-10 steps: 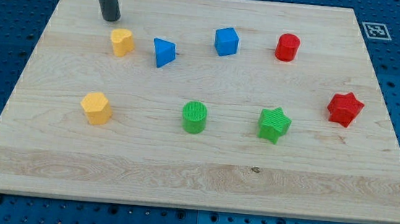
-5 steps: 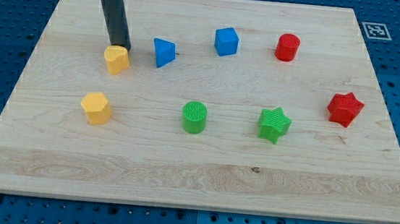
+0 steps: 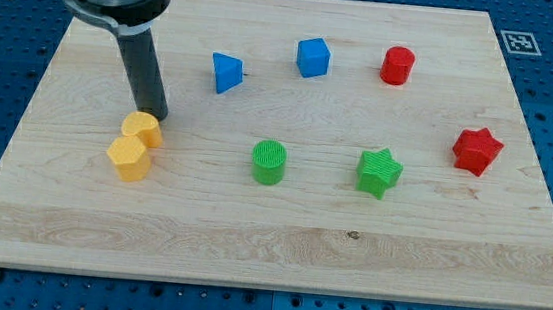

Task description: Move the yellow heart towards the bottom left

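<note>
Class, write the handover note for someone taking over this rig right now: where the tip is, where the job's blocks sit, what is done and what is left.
My tip sits just to the upper right of the yellow heart, touching or nearly touching it.
The yellow heart lies in the left half of the board, pressed against the other yellow block, which sits to its lower left.
Done: the heart stands lower and further left than the blue triangle.
Left: the bottom left corner is still some way off, and the second yellow block lies in the path, so further pushing will probably shove both or need a new angle.
</note>
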Action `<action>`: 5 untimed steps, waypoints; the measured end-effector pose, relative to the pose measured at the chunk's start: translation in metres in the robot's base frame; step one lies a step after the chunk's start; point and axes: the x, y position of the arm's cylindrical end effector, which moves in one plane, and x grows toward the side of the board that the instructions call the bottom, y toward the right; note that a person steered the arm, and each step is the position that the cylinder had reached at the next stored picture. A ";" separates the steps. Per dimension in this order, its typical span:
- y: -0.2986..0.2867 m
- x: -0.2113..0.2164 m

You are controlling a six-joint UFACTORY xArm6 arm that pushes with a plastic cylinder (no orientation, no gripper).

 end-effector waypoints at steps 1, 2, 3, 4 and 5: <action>0.000 0.012; 0.000 0.020; 0.000 0.027; 0.000 0.034; 0.000 0.043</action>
